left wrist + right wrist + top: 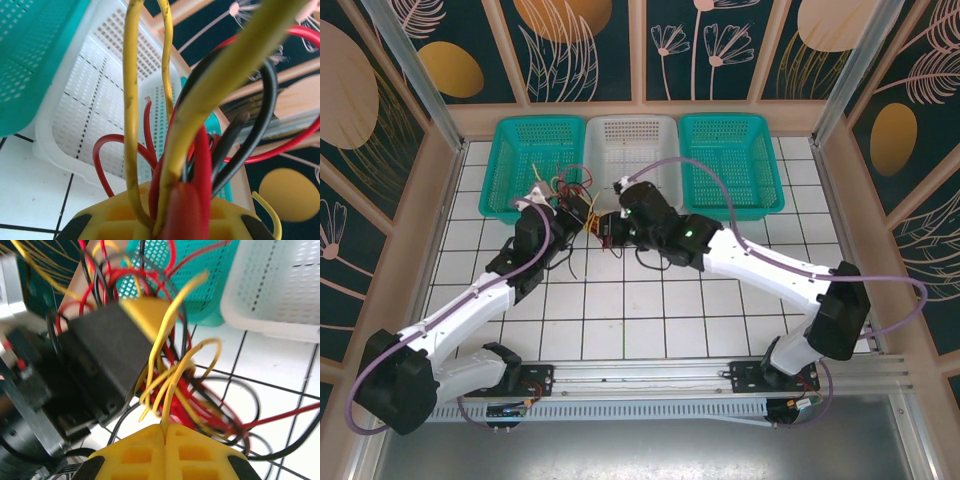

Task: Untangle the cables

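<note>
Three colours of wire make up the tangle: thin, flexible red, black and yellow cables, bunched in a loose knot over the white tiled bench, just in front of the left teal plastic mesh basket. From overhead, the left hand and the right hand meet at that knot from opposite sides, and a strand or two trails down to the tiles.

At the left wrist, the left hand has its yellow pads closed on a thick sheaf of the cables. The strands fan upward in open loops in front of the white perforated plastic basket.

At the right wrist, the right hand has its pads pressed flat together. A single yellow strand seems to run into the seam, so it probably pinches just that wire, though blur leaves some doubt. Beyond it, the knot hangs under the left hand's black body.

These wires look light, limp yet springy, with smooth insulation that could slide out of a weak pinch. Pulling one strand is likely to drag the whole bunch and tighten the crossings. The better hold is one wire near a free end, or where it leaves the knot, drawn out gently
</note>
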Robot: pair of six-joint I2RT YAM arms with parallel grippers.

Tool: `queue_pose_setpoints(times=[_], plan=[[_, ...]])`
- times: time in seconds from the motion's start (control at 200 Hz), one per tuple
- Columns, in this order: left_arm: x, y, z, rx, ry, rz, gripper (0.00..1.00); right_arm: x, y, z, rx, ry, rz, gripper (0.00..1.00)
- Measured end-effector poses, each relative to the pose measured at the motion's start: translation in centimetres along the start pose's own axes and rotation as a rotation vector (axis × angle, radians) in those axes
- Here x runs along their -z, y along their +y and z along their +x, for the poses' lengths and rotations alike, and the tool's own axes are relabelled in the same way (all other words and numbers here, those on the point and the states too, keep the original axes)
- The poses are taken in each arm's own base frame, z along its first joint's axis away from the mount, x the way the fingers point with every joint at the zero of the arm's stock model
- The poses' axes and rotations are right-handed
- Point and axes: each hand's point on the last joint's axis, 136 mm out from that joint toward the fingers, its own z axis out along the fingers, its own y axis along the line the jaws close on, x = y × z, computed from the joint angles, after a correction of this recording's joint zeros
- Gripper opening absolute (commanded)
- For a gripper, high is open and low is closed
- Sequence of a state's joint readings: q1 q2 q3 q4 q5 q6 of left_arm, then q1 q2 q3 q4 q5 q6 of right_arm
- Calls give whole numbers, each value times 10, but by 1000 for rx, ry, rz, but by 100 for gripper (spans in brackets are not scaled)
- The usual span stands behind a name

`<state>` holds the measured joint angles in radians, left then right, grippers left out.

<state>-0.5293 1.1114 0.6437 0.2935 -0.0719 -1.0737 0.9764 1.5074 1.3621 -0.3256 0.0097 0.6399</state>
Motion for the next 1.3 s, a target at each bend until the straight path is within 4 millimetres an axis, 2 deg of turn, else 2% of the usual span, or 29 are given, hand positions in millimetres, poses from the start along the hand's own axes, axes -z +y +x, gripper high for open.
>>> queue_pose_setpoints(times=[0.105,0.255,0.45,0.591,0.731,0.866,1.031,1.156,1.301], plan=[[2,-8,12,-33,55,73,0,17,-6,-31,1,-30,8,0],[9,-45,24,-85,140,252,0,37,-26,-67,34,-56,49,0],[30,-91,40,-120,258,499,0,40,-74,-75,61,-36,127,0],[44,-116,47,-102,323,646,0,30,-96,-51,58,-1,86,0],[55,-134,43,-59,336,739,0,17,-96,-16,62,32,-19,0],[62,-151,24,-24,258,795,0,11,-78,16,68,38,-142,0],[58,-159,-19,56,47,761,0,22,-44,48,73,9,-288,0],[50,-151,-54,141,-127,662,0,35,-21,60,69,-41,-364,0],[40,-126,-79,211,-271,525,0,42,-3,76,56,-56,-414,0]])
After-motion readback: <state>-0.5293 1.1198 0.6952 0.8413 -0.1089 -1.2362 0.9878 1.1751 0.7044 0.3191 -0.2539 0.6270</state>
